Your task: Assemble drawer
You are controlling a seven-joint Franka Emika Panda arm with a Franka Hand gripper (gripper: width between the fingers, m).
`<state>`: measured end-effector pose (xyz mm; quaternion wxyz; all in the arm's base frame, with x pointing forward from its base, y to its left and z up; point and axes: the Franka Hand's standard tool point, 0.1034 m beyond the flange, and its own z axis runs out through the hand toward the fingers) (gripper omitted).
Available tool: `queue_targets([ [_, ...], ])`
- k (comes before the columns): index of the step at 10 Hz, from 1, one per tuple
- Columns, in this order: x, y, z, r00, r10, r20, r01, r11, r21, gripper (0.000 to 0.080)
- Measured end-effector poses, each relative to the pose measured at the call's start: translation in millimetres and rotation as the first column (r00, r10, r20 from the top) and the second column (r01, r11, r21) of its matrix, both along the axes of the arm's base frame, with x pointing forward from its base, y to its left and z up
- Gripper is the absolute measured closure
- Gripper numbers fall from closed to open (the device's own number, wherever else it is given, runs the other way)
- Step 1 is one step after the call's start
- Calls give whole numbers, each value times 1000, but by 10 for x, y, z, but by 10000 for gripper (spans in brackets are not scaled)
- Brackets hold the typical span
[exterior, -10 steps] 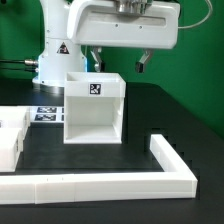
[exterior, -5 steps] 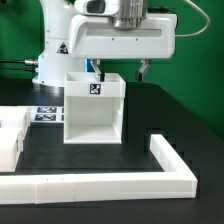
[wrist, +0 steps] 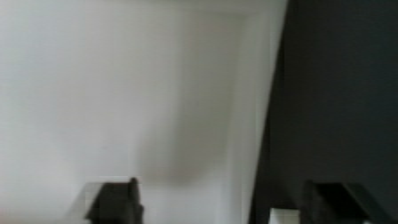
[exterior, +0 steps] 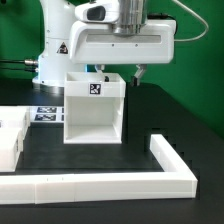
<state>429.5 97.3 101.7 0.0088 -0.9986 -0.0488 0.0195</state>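
The white box shell [exterior: 95, 118] of the drawer stands upright in the middle of the black table, with a marker tag [exterior: 96, 90] on its near face. My gripper [exterior: 121, 74] hangs just above the shell's top right edge, open and empty. One finger [exterior: 103, 72] is over the shell's opening and the other finger [exterior: 140, 72] is beyond its side wall at the exterior view's right. In the wrist view the gripper [wrist: 222, 205] straddles the edge between the shell's blurred white surface [wrist: 125, 90] and the dark table. White parts [exterior: 10, 135] lie at the exterior view's left edge; no knob shows.
The marker board [exterior: 45, 113] lies flat on the table to the shell's left in the exterior view. A low white rail [exterior: 150, 172] borders the table's front and right side. The arm's white base [exterior: 55, 50] stands behind the shell.
My gripper has come down toward the top of the box shell, and its fingers have stayed open. The shell has not moved.
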Motion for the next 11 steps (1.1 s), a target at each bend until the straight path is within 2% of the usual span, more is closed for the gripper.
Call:
queue_targets([
  [1,0,0,0,1000,0,0,0,1000,0,467],
  [2,0,0,0,1000,0,0,0,1000,0,467],
  [3,0,0,0,1000,0,0,0,1000,0,649],
  [4,1,0,0,1000,0,0,0,1000,0,749],
  [11,20,-4,-1,1000,9,3,-9,1000,-3,761],
])
